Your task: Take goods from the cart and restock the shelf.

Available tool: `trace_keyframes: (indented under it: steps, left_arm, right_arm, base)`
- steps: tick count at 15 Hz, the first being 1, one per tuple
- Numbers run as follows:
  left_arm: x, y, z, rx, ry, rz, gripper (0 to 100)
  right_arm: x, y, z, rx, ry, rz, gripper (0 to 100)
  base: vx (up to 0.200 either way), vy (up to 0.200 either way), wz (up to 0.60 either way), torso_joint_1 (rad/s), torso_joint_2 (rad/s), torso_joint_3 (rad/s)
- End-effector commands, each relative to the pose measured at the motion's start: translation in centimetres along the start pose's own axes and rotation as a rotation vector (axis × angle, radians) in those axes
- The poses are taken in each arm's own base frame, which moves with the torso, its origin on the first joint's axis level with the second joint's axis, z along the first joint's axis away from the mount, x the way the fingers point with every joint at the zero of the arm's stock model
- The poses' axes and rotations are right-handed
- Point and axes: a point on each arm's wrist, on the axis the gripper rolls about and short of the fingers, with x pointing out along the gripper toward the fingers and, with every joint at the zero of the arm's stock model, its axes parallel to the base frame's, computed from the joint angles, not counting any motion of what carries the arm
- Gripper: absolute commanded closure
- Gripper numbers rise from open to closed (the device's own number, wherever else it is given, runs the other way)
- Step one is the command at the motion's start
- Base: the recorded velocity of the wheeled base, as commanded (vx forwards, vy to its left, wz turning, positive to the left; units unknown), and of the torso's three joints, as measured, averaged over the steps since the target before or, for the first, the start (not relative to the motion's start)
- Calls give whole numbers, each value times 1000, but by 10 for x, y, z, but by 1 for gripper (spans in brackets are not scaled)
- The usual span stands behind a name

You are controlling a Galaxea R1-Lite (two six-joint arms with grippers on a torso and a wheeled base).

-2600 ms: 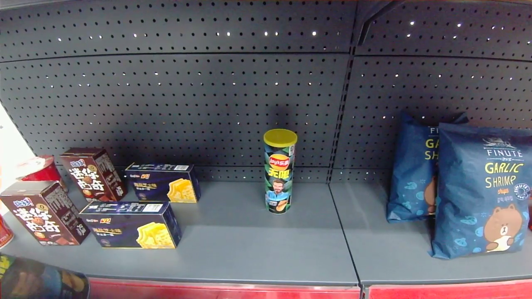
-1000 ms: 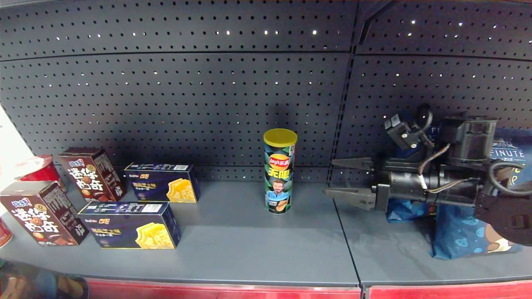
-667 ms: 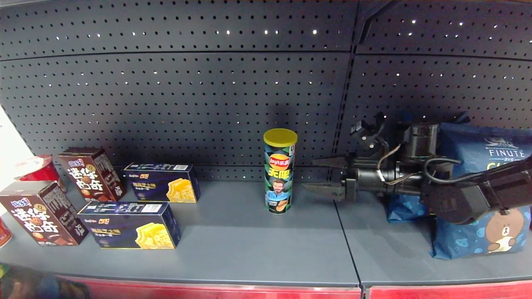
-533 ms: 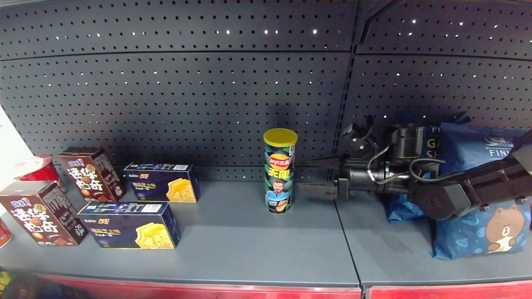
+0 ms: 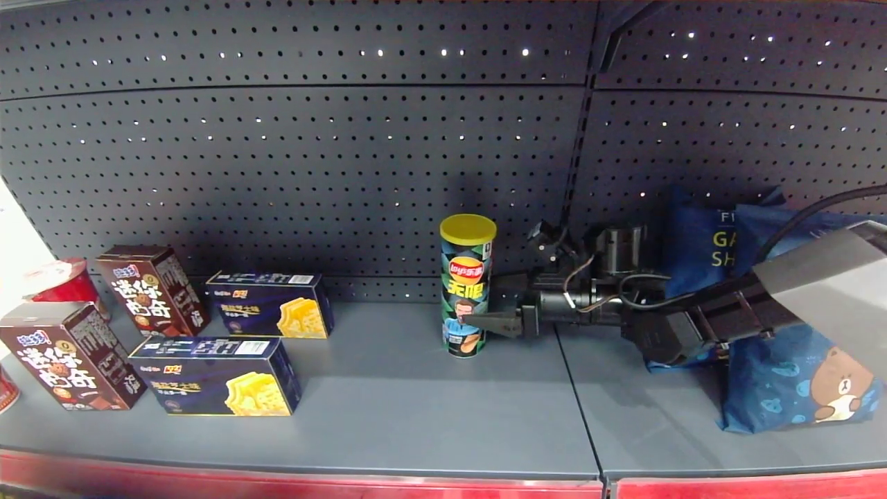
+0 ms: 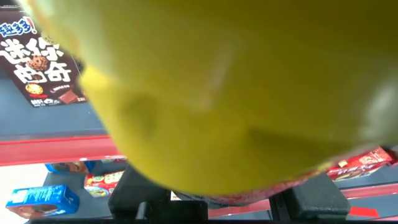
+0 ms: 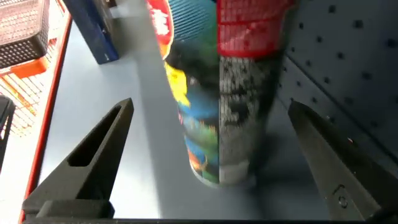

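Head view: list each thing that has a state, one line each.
chip can, upright, yellow lid on
right gripper, open, one finger on either side of the chip can
brown boxes, closed, upright
blue boxes, closed, lying lengthwise
chip bags, sealed, standing against the back panel

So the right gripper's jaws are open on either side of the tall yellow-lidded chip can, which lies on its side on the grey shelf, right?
No: the tall yellow-lidded chip can stands upright on the grey shelf, as the head view shows. The right gripper is open around it.
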Motion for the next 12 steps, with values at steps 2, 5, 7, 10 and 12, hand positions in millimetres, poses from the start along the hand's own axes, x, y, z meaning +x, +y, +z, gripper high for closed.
trace_keyframes:
  steps: [2,5,7,10,12]
  left_arm:
    - [-6,0,-2,1,-21,-2,100]
    - [-6,0,-3,1,-20,-3,100]
    - [-6,0,-3,1,-19,-9,100]
    - [-6,-1,-3,1,-20,-17,100]
    - [-7,-1,-4,2,-23,-17,100]
  right_arm:
    - [25,-4,-12,19,2,26,0]
    - [35,-5,-15,29,-8,37,0]
    - [39,-6,-19,32,-17,38,0]
    - [46,-3,-20,75,-64,50,0]
    - [50,-2,-21,71,-81,56,100]
  base:
    - [0,0,0,0,0,0]
    - [0,0,0,0,0,0]
    - [0,0,0,0,0,0]
    - [0,0,0,0,0,0]
    - [0,0,0,0,0,0]
